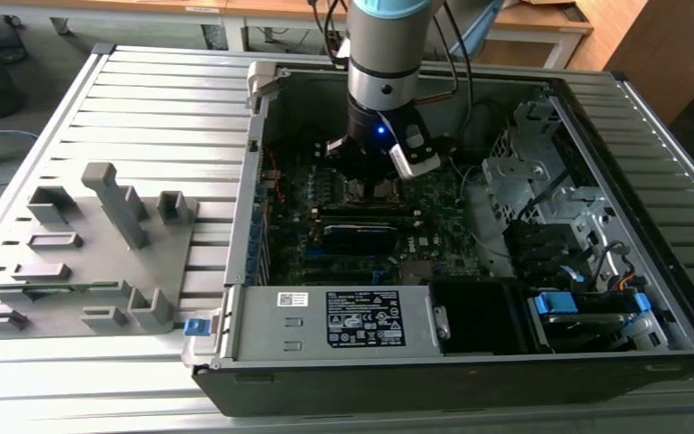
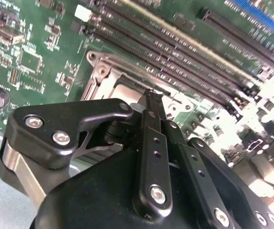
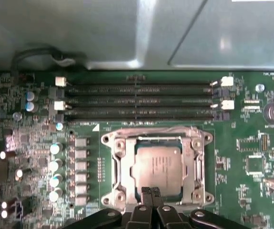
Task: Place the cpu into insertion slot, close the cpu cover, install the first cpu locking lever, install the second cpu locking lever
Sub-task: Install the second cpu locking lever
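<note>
The black two-fingered gripper [image 3: 150, 192] hangs low inside the open grey computer case [image 1: 636, 298], its slim fingertips pressed together with nothing between them, their tips right at the near edge of the square black insertion slot with its silvery metal rim [image 3: 109, 164]. The small flat square cpu with its dull silver-grey metal top [image 3: 157, 164] lies in the socket just ahead of the fingertips, and the thin silvery square cpu cover [image 3: 192, 168] lies down around it, framing the chip through its large window (so the seating and the closing look done, as far as these views allow). Beyond the socket, farther from the tool, run the long narrow black memory slots [image 3: 139, 102] on the green motherboard [image 3: 251, 138]. In the second wrist view the fingertips [image 2: 152, 95] stand over the corner of the same silvery frame; whether they touch it I cannot tell. Neither locking lever can be told apart with confidence along the frame's sides. The risk from here, in my judgement, lies in the closed tips being so close to the frame: a push slightly off a thin lever could slip and scrape the board or the small silver capacitors [image 3: 55, 164] beside the socket, or press down on an unlatched cover and load the chip unevenly.
</note>
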`<state>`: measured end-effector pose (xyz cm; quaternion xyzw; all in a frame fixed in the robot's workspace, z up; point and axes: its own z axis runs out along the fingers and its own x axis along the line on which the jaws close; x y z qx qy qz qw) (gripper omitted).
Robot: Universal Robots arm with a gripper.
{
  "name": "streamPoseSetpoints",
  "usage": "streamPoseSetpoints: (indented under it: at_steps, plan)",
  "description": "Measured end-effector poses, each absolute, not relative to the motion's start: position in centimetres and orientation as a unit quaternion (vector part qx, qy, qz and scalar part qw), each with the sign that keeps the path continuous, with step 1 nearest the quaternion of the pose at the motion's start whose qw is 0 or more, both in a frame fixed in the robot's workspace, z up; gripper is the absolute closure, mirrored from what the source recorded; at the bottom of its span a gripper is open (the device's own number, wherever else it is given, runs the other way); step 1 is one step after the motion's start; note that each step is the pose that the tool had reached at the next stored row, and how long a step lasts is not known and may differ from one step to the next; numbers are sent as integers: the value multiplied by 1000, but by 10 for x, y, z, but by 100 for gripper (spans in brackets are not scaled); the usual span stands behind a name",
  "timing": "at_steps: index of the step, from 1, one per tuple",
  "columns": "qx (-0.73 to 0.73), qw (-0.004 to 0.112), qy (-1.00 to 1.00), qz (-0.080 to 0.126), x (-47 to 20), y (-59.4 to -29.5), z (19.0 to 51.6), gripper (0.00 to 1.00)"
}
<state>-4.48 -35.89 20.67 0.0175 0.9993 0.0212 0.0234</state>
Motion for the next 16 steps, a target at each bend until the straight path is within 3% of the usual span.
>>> streamPoseSetpoints:
  at_steps: [16]
  plan:
    - [17, 23, 999, 21, -45, -348, 220, 90]
